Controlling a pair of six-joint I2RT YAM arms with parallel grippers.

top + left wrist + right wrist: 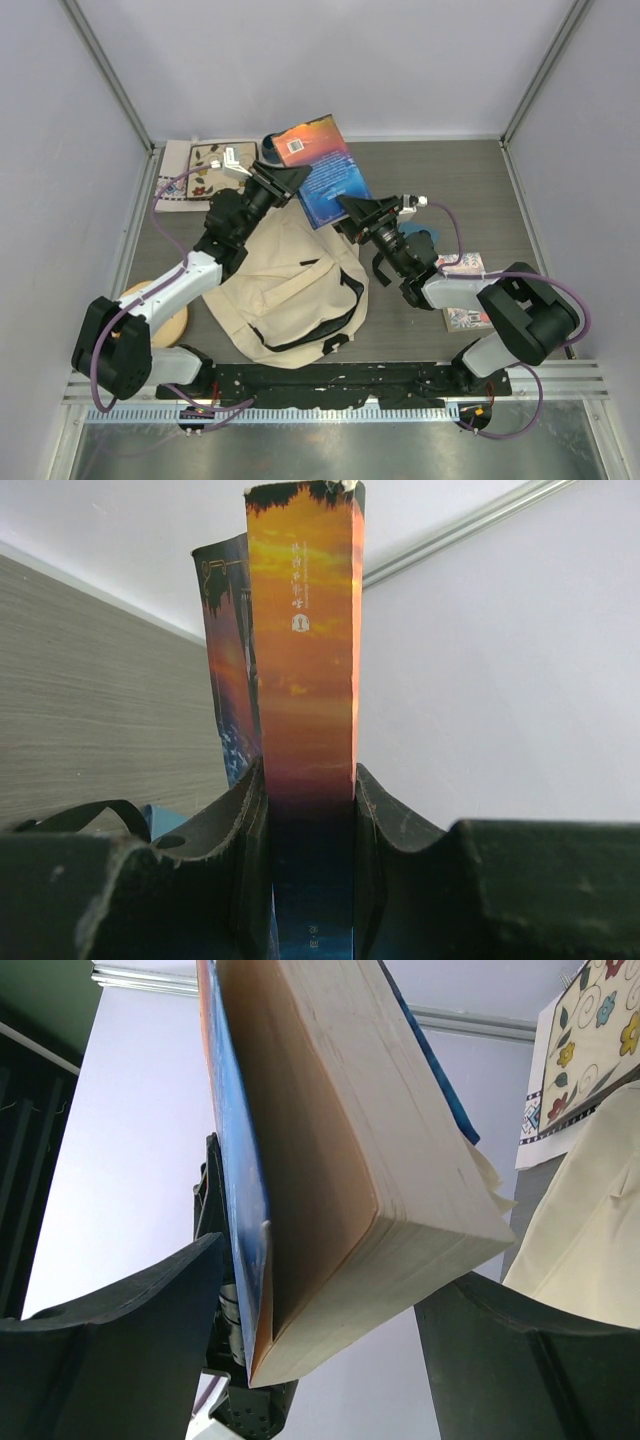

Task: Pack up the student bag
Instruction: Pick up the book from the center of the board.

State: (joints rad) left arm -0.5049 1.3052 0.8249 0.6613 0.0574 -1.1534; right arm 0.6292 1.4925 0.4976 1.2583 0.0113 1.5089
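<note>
Student bag point(290, 290) lies flat, long axis near-to-far; left pincer point(308, 775) clamps book point(325, 170).

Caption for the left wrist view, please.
Left gripper clamped on the spine of an orange-to-blue paperback, wood-grain table behind.

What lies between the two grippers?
An orange and blue book: the left gripper clamps it, the right gripper is open around it. The top view shows this.
</note>
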